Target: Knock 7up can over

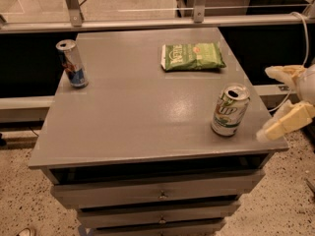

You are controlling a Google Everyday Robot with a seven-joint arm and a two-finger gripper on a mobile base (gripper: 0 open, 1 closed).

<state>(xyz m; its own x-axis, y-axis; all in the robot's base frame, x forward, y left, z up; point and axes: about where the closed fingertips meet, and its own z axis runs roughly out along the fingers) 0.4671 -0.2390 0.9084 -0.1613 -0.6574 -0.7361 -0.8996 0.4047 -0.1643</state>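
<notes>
The 7up can, green and white with a silver top, stands upright near the front right corner of the grey table. My gripper is at the right edge of the view, just off the table's right side and to the right of the can, apart from it. Its two pale fingers are spread, one upper and one lower, with nothing between them.
A slim blue and silver can stands upright at the far left of the table. A flat green snack bag lies at the back right. Drawers sit under the tabletop. A metal rail runs behind the table.
</notes>
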